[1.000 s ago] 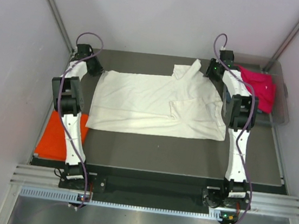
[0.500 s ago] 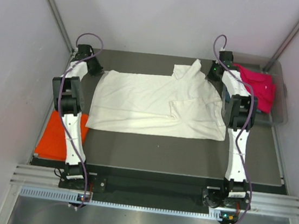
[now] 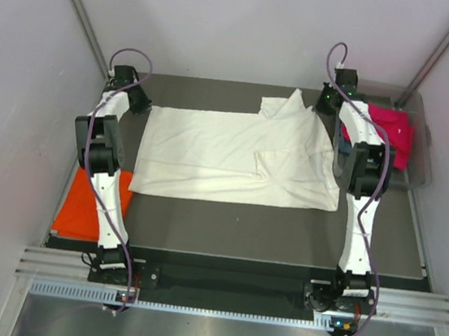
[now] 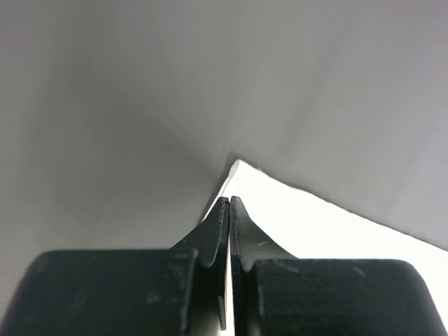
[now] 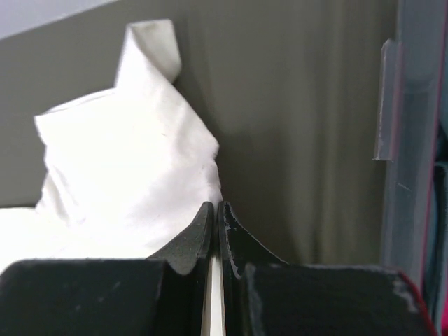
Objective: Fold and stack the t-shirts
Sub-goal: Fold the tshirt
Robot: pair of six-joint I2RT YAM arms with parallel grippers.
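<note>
While left fingers (image 4: 225, 218), right fingers (image 5: 208, 224) pinch cream shirt (image 3: 226, 152) | pink shirt (image 3: 392, 135) (binned) nearby

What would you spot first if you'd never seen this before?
A big cream-white t-shirt spread flat in the middle, with the left pincer and right pincer each pinching its far edge. Then an orange t-shirt near left, and a magenta t-shirt in a clear bin far right.
</note>
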